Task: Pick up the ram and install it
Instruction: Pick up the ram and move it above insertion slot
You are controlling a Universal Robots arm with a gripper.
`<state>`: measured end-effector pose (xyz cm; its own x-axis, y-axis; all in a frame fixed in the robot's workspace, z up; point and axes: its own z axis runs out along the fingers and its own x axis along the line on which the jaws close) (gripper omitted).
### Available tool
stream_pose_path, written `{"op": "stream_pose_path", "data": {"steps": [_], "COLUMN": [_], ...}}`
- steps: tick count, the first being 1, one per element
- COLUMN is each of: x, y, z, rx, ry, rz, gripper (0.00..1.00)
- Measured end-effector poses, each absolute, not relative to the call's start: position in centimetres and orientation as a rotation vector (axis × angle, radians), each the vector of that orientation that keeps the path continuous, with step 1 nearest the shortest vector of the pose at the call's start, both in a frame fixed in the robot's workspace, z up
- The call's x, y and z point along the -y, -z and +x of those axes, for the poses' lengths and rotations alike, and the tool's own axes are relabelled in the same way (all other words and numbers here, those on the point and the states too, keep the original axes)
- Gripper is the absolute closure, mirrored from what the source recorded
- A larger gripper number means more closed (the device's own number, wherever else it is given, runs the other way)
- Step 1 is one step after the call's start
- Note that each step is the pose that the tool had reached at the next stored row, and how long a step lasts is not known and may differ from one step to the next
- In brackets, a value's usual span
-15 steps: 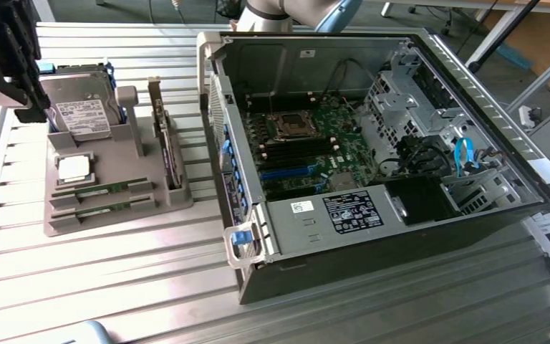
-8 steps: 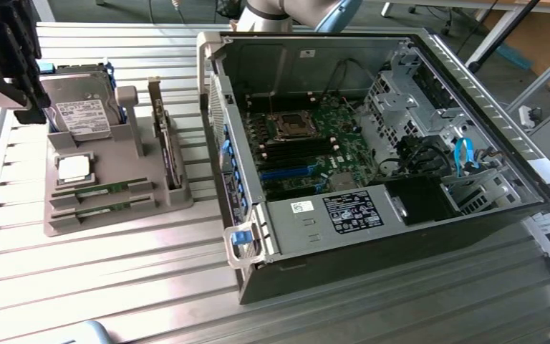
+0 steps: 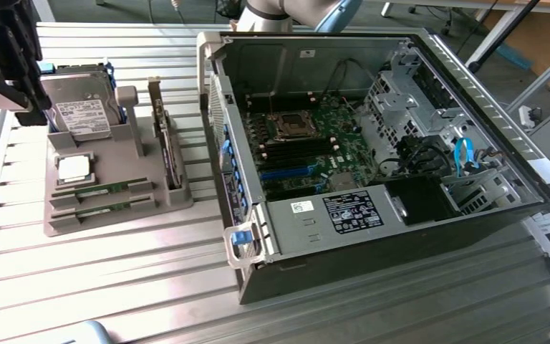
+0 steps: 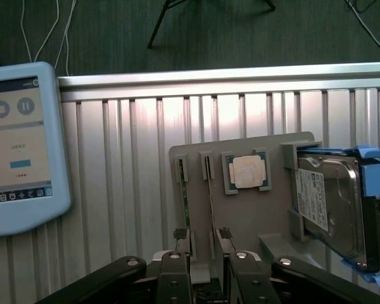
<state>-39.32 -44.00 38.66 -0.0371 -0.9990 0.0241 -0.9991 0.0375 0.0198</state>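
Observation:
Two green ram sticks (image 3: pixel 98 192) stand on edge in the slots of a grey holder (image 3: pixel 112 215) on the exterior view's left. In the wrist view they run side by side as thin green strips, one ram stick (image 4: pixel 184 196) beside the other (image 4: pixel 209 190). My gripper (image 4: pixel 202 235) hangs above the holder's near end, open, with nothing between its black fingers (image 4: pixel 175 272). The second stick lines up with the gap between them. In the exterior view the gripper (image 3: pixel 22 100) is a dark shape high over the holder's far left corner.
The holder also carries a hard drive in a blue bracket (image 3: pixel 84 107), a square silver processor (image 4: pixel 247 172) and a dark expansion card (image 3: pixel 165 143). An open computer case (image 3: pixel 409 208) with its motherboard (image 3: pixel 304 143) lies to the exterior view's right. A blue-rimmed touchscreen pendant (image 4: pixel 19 145) rests on the slatted table.

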Motion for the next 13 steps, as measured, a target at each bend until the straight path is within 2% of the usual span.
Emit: {"op": "stream_pose_path", "data": {"steps": [13], "x": [44.02], "y": [-38.14], "z": [-39.31], "rx": [2.23], "ry": [-0.004], "rz": [2.168], "gripper": [0.7]}}
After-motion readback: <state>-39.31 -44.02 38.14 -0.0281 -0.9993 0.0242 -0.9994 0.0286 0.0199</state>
